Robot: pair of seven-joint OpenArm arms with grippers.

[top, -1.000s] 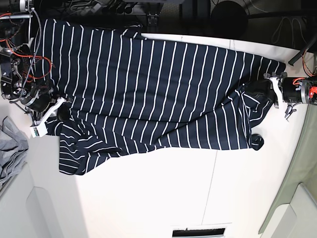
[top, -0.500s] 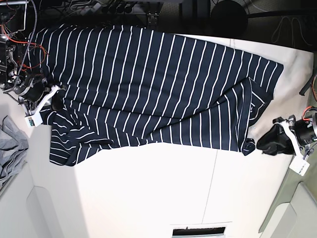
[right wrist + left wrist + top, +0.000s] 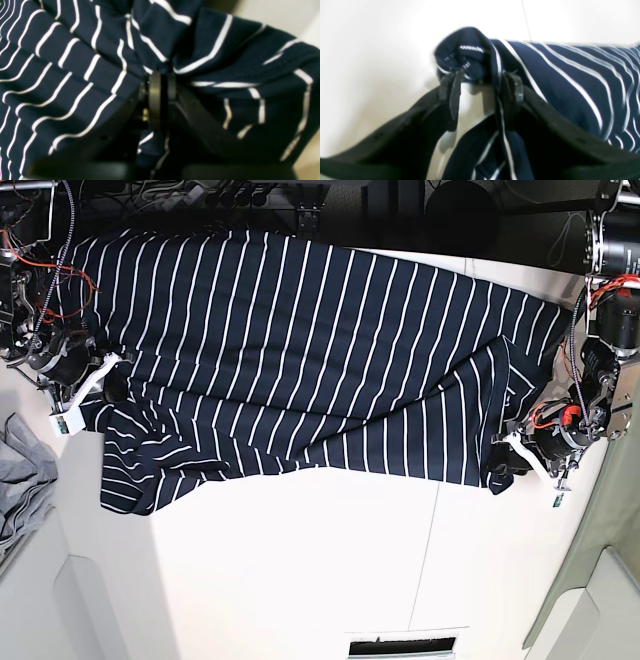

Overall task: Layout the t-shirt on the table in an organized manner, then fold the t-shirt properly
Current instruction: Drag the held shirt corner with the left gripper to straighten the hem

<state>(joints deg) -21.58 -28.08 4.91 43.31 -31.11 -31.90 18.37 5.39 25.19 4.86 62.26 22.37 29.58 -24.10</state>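
The left hand (image 3: 480, 100) stands with its jaws parted at a bunched corner of the t-shirt (image 3: 570, 82). A strip of cloth runs down between the fingers (image 3: 450, 92), lying against the right-side one, but they do not pinch it, so this hand grasps nothing. In the base view the left hand (image 3: 512, 455) sits at the low corner of the shirt on that view's right, just beside the small dark roll of fabric at the hem.

The right hand (image 3: 160, 100) is clenched on a gathered fold of the t-shirt (image 3: 62, 62), and creases fan out from the pinch. In the base view the right hand (image 3: 92, 385) is at the shirt's edge on that view's left, where a sleeve or side flap lies crumpled below it.

The t-shirt (image 3: 300, 340) lies spread across the far half of the table (image 3: 300, 580), mostly flat, its near edge wavy, with a folded-over flap towards the left hand's end. A grey garment (image 3: 22, 480) lies apart at the table's edge.

I judge the cloth light, limp and stretchy: it will sag, drag and wrinkle rather than slide as a sheet. It is best pinched at corners, hems or seams, where the fabric is doubled, and pulled outward by both hands to tension it
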